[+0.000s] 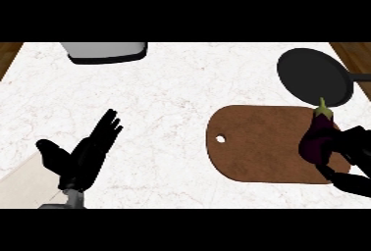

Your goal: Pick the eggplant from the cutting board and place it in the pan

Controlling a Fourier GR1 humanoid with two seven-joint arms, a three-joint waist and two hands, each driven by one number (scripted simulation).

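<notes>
Head view: eggplant (319, 137) at right end of cutting board (253, 147), stem end toward pan (313, 76). Right robot hand (354, 149) grasping the eggplant, fingers curled round it. Left robot hand (83, 157) released, fingers straight, lower left over surface (167, 98).

One eggplant (319, 136), one cutting board (261, 147), one pan (311, 73), one grey container (105, 51), and two hands (87, 154) (354, 149).

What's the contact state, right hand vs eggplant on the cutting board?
Touching. The head view shows the right hand with its fingers curled round the lower part of the eggplant, no gap between them.
</notes>
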